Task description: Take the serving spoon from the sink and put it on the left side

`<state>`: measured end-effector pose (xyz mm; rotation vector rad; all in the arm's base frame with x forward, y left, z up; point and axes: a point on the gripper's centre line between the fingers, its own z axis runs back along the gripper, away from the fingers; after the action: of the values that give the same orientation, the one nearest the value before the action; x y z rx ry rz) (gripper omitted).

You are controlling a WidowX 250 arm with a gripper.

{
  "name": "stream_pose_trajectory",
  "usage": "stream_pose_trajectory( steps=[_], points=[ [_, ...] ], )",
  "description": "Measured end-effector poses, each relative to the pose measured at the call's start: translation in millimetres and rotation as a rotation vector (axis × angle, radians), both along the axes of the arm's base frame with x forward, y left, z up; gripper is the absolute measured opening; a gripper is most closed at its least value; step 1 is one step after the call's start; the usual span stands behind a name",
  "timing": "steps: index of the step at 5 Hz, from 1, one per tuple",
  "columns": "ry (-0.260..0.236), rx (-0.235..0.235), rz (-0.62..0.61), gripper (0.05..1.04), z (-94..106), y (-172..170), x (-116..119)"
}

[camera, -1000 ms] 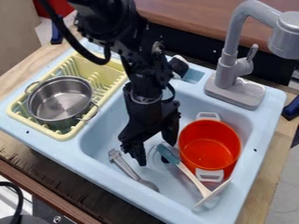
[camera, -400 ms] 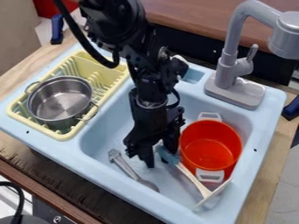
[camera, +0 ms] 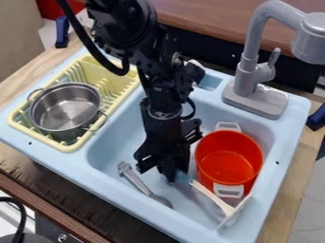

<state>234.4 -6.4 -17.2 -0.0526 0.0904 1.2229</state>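
Observation:
My gripper (camera: 175, 177) is low in the sink, left of the orange-red pot, with its fingers drawn together on the teal handle end of the serving spoon (camera: 214, 198). The spoon's cream shaft slants down to the right, and its pale, see-through head is by the sink's front right wall. Part of the teal handle is hidden by the fingers. To the left of the gripper, a grey metal spoon (camera: 139, 182) lies on the floor of the light blue sink (camera: 114, 174).
The red pot (camera: 228, 156) with pale handles stands right of the gripper. A yellow dish rack (camera: 119, 84) holding a metal pot (camera: 65, 109) is at the left. The grey faucet (camera: 255, 85) rises at the back right.
The gripper has moved slightly right and down, and its fingers have come together on the teal handle. The spoon has shifted a little toward the lower right.

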Motion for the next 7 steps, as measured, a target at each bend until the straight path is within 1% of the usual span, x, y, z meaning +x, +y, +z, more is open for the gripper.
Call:
stream_pose_trajectory(
  steps=[1, 2, 3, 4, 5, 6, 7],
  points=[
    [0.002, -0.021, -0.027, 0.200, 5.5, 1.9, -3.3],
    [0.037, -0.059, -0.066, 0.200, 6.4, 4.7, -10.5],
    [0.022, -0.068, -0.091, 0.200, 15.2, 7.3, -10.5],
    [-0.032, -0.031, -0.138, 0.200, 33.8, 8.6, -6.6],
    [-0.060, -0.008, -0.160, 0.200, 51.8, 11.4, -1.2],
    [-0.093, 0.035, -0.155, 0.200, 63.7, 20.9, 11.2],
    [-0.135, 0.069, -0.120, 0.200, 75.8, 36.4, 26.8]
  ],
)
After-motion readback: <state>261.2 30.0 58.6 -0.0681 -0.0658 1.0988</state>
